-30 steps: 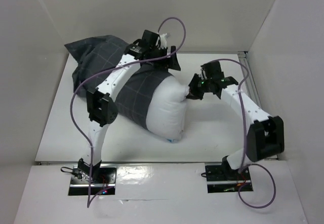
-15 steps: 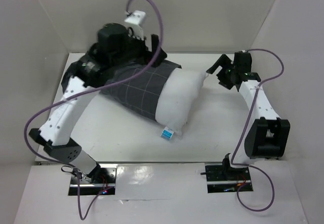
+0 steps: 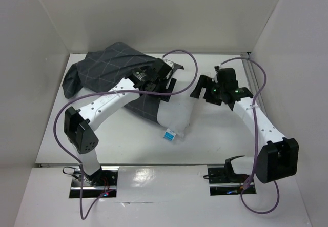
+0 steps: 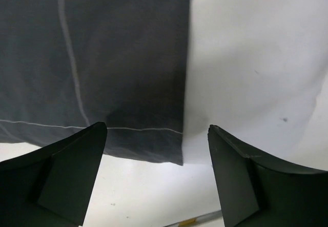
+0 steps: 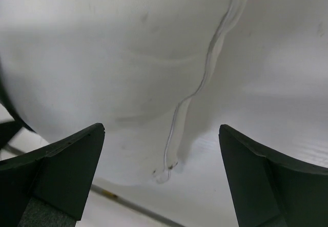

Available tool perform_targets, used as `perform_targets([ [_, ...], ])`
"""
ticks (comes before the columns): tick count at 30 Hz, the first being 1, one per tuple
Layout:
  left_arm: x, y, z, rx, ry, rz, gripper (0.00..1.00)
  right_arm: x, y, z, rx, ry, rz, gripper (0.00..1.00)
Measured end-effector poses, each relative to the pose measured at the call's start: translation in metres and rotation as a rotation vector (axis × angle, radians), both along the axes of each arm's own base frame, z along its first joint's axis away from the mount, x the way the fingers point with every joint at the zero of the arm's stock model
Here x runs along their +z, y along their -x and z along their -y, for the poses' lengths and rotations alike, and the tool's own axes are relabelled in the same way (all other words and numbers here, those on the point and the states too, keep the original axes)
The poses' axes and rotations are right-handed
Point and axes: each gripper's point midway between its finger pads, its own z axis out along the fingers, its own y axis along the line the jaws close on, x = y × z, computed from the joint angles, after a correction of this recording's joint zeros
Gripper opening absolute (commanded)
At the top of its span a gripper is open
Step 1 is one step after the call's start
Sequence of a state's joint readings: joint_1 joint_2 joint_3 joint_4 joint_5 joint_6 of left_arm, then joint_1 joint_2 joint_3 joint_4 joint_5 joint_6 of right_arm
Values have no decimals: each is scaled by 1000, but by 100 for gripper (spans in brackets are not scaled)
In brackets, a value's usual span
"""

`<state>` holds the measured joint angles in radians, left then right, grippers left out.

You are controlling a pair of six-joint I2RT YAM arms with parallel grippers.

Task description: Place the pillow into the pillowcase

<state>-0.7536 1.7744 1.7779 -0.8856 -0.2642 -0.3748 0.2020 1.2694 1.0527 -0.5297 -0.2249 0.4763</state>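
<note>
The pillowcase (image 3: pixel 102 68) lies bunched at the back left, and its open end covers part of the pillow (image 3: pixel 174 117). The pillow's white end sticks out toward the front, with its blue-and-white tag (image 3: pixel 169 135) on the table. My left gripper (image 3: pixel 166 81) hovers open over the pillowcase's hem. In the left wrist view the pillowcase (image 4: pixel 92 68) meets the pillow (image 4: pixel 256 58) between the spread fingers (image 4: pixel 72 170), and the left gripper (image 4: pixel 158 135) holds nothing. My right gripper (image 3: pixel 201 91) stands open just right of the pillow. The right wrist view shows the right gripper (image 5: pixel 161 128) facing the pillow's (image 5: pixel 128 58) seamed corner.
White walls close in the table (image 3: pixel 220 135) at the back and on both sides. A metal rail (image 3: pixel 252 81) runs along the right wall. Purple cables (image 3: pixel 189 65) loop over both arms. The arm bases sit at the near edge.
The right gripper has let go of the pillow's corner and opened. The left arm swung up and back, then came down over the pillowcase hem. The pillow has shifted.
</note>
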Motion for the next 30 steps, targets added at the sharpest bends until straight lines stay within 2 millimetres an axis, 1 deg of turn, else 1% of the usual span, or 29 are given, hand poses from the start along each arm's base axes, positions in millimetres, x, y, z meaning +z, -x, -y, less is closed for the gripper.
perform_targets([
  [1,1,-1,-2,11,-5,9,91,-6,5,-5,20,2,-17,100],
  [2,2,-4,-4,28,-12,22,86,-11,12,-11,46,0,-36,100],
  [4,3,-7,-8,58,-19,36,80,-18,21,-21,90,-8,-55,100],
  [5,4,-9,-10,68,-27,43,72,-21,25,-25,108,-14,-65,100],
  [7,4,-12,-15,89,-37,53,61,-27,30,-33,143,-31,-77,100],
  [8,4,-14,-17,96,-38,56,48,-30,31,-36,152,-37,-82,100],
  [11,1,-22,-21,117,-41,61,16,-42,28,-43,178,-56,-98,100],
  [13,-1,-27,-23,120,-48,54,0,-50,24,-50,195,-73,-111,98],
  [14,-2,-29,-22,119,-47,51,0,-53,21,-52,202,-81,-115,84],
  [16,1,-30,-18,107,-31,41,0,-56,17,-59,218,-104,-113,60],
  [17,6,-31,-15,97,-12,40,0,-56,14,-63,226,-121,-107,32],
  [18,14,-31,-8,78,21,36,0,-55,11,-66,229,-135,-102,21],
  [19,24,-31,-1,56,55,36,0,-53,6,-70,230,-148,-101,12],
  [21,52,-31,18,-6,157,58,0,-42,-11,-75,226,-157,-82,0],
  [22,65,-31,26,-38,201,70,0,-34,-21,-77,224,-157,-62,0],
  [24,96,-31,43,-103,305,100,0,-9,-42,-81,217,-162,-10,0],
  [26,129,-35,54,-150,394,134,0,27,-59,-84,217,-176,74,0],
  [27,145,-38,61,-175,442,160,0,50,-67,-84,215,-184,131,0],
  [28,160,-40,68,-203,495,178,0,72,-71,-83,208,-192,185,0],
  [30,180,-37,82,-258,590,179,0,104,-70,-78,186,-205,275,0],
])
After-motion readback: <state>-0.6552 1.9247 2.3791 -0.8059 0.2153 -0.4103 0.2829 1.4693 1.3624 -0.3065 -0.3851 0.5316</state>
